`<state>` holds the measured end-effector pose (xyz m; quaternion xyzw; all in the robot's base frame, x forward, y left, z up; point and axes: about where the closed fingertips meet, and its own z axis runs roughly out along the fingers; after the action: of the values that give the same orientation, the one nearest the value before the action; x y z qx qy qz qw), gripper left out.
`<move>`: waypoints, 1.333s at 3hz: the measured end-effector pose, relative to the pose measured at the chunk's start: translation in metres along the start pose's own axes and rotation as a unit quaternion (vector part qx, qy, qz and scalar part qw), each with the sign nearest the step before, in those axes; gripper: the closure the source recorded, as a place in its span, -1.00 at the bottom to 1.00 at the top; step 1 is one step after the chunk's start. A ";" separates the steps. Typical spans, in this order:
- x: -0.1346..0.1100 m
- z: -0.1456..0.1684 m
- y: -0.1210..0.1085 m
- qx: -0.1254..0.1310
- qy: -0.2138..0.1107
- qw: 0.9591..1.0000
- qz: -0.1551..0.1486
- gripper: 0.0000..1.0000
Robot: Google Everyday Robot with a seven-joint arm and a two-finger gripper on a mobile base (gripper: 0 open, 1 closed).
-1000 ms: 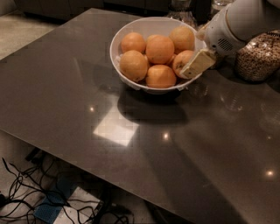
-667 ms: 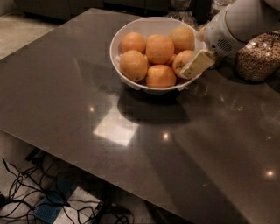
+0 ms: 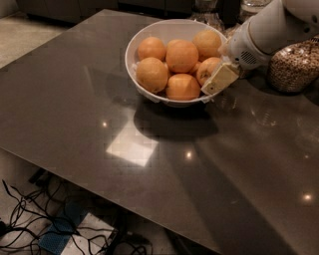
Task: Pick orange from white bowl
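Observation:
A large white bowl (image 3: 144,37) stands at the far middle of the dark table and holds several oranges. The orange (image 3: 208,68) at the bowl's right side lies against my gripper (image 3: 213,82). The gripper reaches down into the bowl over its right rim, its cream-coloured part covering that orange's right side. The white arm (image 3: 269,30) comes in from the upper right. The other oranges (image 3: 182,55) lie piled to the left of the gripper and nothing touches them.
A glass jar of grains (image 3: 294,64) stands just right of the arm, and more jars (image 3: 207,10) stand behind the bowl. The dark table (image 3: 124,164) runs toward me, with its edge at the lower left. Cables (image 3: 30,224) lie on the floor below.

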<state>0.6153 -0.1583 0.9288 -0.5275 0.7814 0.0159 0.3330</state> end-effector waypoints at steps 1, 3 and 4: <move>0.001 0.012 0.001 -0.011 0.004 1.000 0.005 -0.44; 0.005 0.033 0.001 -0.026 0.013 0.999 0.018 -0.05; 0.004 0.032 0.000 -0.027 0.014 0.999 0.019 0.42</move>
<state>0.6300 -0.1498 0.9018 -0.5219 0.7951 0.0357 0.3071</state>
